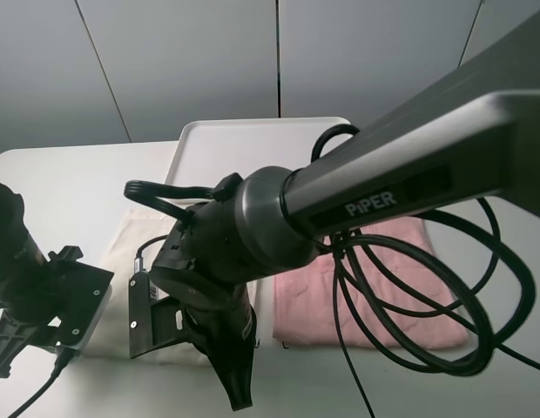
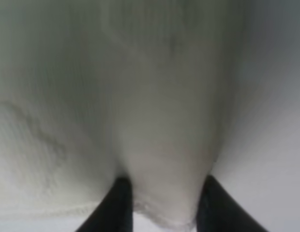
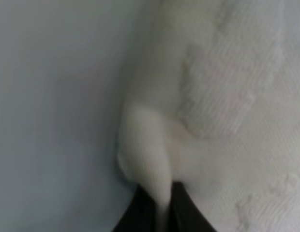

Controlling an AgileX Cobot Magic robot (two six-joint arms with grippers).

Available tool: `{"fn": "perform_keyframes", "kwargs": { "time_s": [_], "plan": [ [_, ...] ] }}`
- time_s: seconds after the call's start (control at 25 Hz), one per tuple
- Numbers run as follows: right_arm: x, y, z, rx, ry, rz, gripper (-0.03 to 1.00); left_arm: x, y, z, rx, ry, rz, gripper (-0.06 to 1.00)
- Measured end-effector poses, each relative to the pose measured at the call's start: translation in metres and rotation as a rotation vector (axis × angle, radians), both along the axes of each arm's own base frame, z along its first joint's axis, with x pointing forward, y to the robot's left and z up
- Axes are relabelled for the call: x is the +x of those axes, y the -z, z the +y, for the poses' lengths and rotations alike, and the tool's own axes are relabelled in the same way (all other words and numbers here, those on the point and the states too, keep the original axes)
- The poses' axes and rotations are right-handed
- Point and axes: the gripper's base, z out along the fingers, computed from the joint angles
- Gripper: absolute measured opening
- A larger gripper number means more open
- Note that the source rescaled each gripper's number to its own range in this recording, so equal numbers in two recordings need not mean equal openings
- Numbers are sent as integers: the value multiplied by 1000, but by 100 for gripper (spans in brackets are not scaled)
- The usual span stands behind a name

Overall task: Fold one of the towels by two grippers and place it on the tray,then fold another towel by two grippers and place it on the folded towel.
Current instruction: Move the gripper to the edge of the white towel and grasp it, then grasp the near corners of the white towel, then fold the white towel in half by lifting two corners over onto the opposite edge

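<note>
Cream towel (image 1: 129, 242) is laid flat on the white tabletop (image 1: 61, 183), on the left side of the exterior view. It is largely hidden behind the right arm (image 1: 383, 192), which is reached across the middle from the right. Pink towel (image 1: 383, 283) is spread flat just beside the cream one, on its right, with only a narrow strip of tabletop seen between them. Tray (image 1: 244, 144) is placed behind both towels at the far edge; the bare part that is visible has nothing on it, and the rest is covered by the arm. Neither towel is on the tray.

Left fingers (image 2: 118, 208) are set narrow around a raised ridge of the cream towel at its hem, and the fabric is pressed against both inner faces. Right fingers (image 3: 186, 212) are clamped almost together on a thin pinched fold at the cream towel's edge, with bare tabletop seen beside it. A faint embossed pattern is visible on the terry in both wrist views, though both are blurred.

Left arm (image 1: 35, 296) is seen low at the left edge of the exterior view, at the cream towel's near left corner. Black cables (image 1: 444, 296) are looped from the right arm over the pink towel.
</note>
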Motion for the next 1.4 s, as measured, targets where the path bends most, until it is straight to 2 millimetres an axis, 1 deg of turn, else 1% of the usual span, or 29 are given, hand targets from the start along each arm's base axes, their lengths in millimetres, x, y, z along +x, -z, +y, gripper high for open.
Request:
{"fn": "perform_keyframes", "kwargs": {
  "time_s": [0.12,0.16,0.32,0.52,0.64,0.92,1.24,1.4],
  "plan": [
    [0,0,0,3,19,0,1,1,0,0,-3,1,-9,7],
    [0,0,0,5,38,0,1,1,0,0,-5,-1,-10,3],
    [0,0,0,14,104,-3,1,1,0,-1,-6,-3,-10,2],
    [0,-3,0,25,133,-7,0,1,-1,-1,-8,-21,-17,2],
    [0,-6,-1,33,143,-9,1,2,-10,-1,-23,-78,-61,2],
    [1,-31,-3,64,209,-41,0,2,-24,-6,-93,-242,-115,2],
    [10,-55,-6,122,303,-160,0,1,-38,-9,-159,-411,-159,2],
    [17,-67,-7,159,356,-241,0,5,-48,-10,-210,-514,-242,2]
  ]
}}
